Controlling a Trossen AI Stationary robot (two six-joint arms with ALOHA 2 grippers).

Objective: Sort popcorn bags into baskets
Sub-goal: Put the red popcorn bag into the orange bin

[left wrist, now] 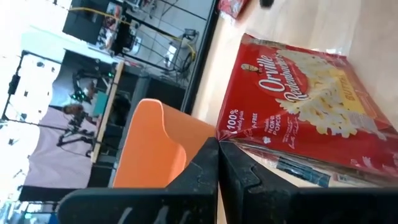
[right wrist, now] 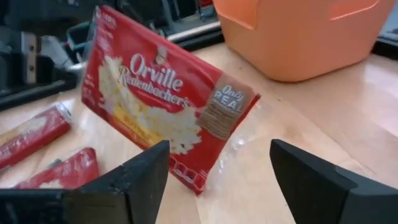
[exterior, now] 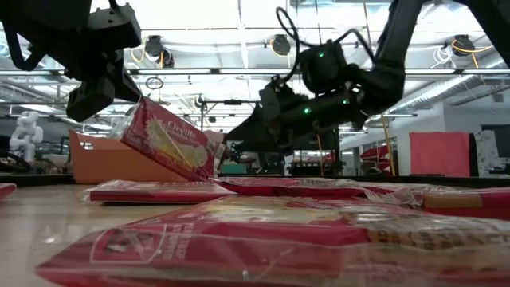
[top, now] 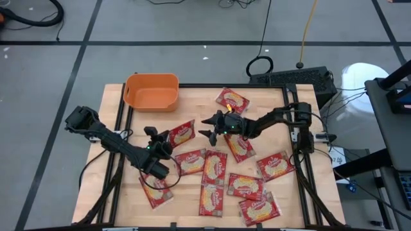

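Observation:
My left gripper (top: pixel 160 137) (left wrist: pixel 219 150) is shut on one red popcorn bag (top: pixel 182 133) (exterior: pixel 169 144) (right wrist: pixel 163 104), which stands tilted just in front of the orange basket (top: pixel 151 91) (left wrist: pixel 154 144) (right wrist: pixel 298 32). My right gripper (top: pixel 209 126) (right wrist: pixel 217 180) is open. It hovers a short way to the right of that bag, facing it and touching nothing. Several other red bags (top: pixel 214 168) lie flat on the table's near half. One more bag (top: pixel 232 100) lies to the right of the basket. My left gripper pinches the bag between its two shut fingers at an edge near one corner (left wrist: pixel 231 138), the bag's upper end (exterior: pixel 137 106). The fingers slant down from the table's left. The bag hangs tilted below them, picture side toward my right gripper. Whether its lower corner (right wrist: pixel 199 186) touches the table, I cannot tell.
Flat bags (exterior: pixel 159 191) crowd the wood between the two grippers and the near edge; one (top: pixel 156 190) lies under my left arm. The basket stands at the far left corner. Black rails (top: pixel 122 122) run along the table's left and right sides.

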